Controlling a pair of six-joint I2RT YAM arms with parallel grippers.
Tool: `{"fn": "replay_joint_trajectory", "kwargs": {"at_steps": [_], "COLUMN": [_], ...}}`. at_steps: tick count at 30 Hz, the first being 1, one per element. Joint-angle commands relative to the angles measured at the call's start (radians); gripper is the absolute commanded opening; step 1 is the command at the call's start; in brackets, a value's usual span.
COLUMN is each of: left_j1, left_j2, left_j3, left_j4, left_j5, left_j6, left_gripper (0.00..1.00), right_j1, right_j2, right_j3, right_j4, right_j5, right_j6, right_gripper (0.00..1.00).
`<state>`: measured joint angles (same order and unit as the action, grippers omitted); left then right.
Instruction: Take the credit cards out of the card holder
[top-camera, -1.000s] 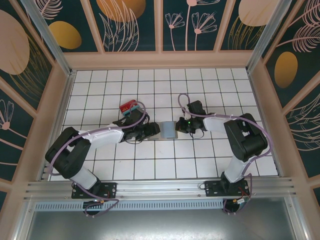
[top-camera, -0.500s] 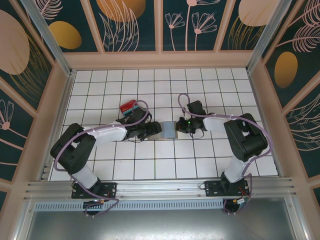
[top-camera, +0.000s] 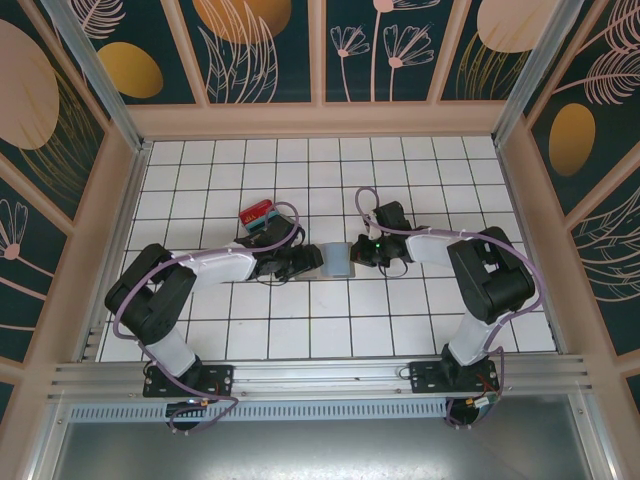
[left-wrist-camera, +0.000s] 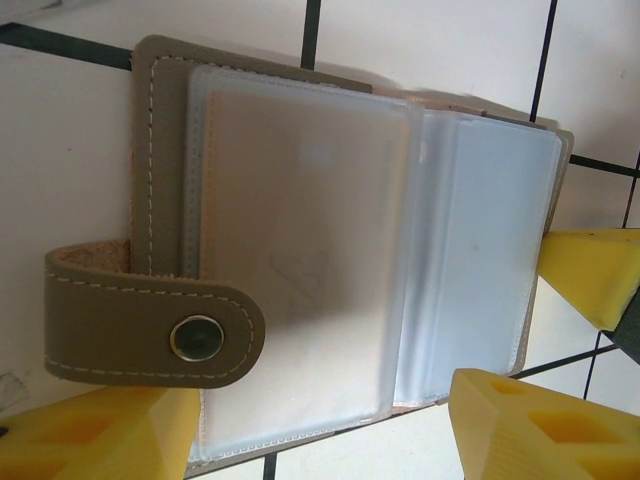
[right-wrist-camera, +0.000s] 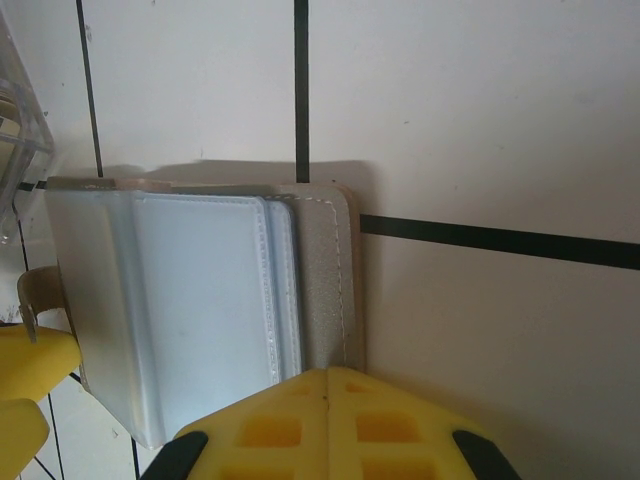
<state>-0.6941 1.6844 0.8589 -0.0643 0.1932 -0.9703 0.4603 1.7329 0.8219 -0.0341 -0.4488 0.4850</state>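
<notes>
Now the card holder (top-camera: 337, 260) lies open on the tiled table (top-camera: 420, 330) between 2 grippers, its frosted sleeves too cloudy to tell what they hold. The left gripper (left-wrist-camera: 320, 400) stands spread at its edge. The right gripper (right-wrist-camera: 326, 385) is pinched together at its cover. The credit cards (top-camera: 258, 212) lie apart, beside the left arm.

One card holder (top-camera: 337, 259), one card pile (top-camera: 258, 213), two end effectors (top-camera: 305, 262) (top-camera: 362, 252)

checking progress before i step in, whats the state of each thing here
grey-brown stitched bifold card holder: open, flat on the white tiles
snap strap: unfastened
clear plastic sleeves: exposed, contents unclear
red and teal plastic cards: out, in a clear plastic box on the tiles
left hand: open, straddling the holder
right hand: shut, on the holder's edge
</notes>
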Motion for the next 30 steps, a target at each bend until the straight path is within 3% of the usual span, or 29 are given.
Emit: {"fn": "replay_joint_trajectory", "kwargs": {"at_steps": [1, 10, 22, 26, 30], "left_j1": [-0.006, -0.027, -0.036, -0.036, -0.036], "left_j2": [0.023, 0.066, 0.079, 0.056, 0.036], "left_j3": [0.022, 0.045, 0.109, 0.142, 0.147], "left_j4": [-0.021, 0.079, 0.043, 0.02, -0.004], "left_j5": [-0.007, 0.093, 0.086, 0.077, 0.059], "left_j6": [0.021, 0.025, 0.046, 0.06, 0.069], "left_gripper": [0.68, 0.7, 0.74, 0.75, 0.7], "right_j1": [0.011, 0.017, 0.017, 0.008, -0.024], "right_j2": [0.013, 0.013, 0.007, -0.007, -0.036], "right_j3": [-0.017, -0.016, -0.013, -0.007, 0.011], "right_j4": [0.009, 0.008, 0.0, -0.009, -0.03], "right_j5": [-0.008, -0.01, 0.001, 0.015, 0.017], "right_j6": [0.017, 0.02, 0.02, 0.02, 0.018], "right_gripper": [0.04, 0.04, 0.05, 0.23, 0.31]}}
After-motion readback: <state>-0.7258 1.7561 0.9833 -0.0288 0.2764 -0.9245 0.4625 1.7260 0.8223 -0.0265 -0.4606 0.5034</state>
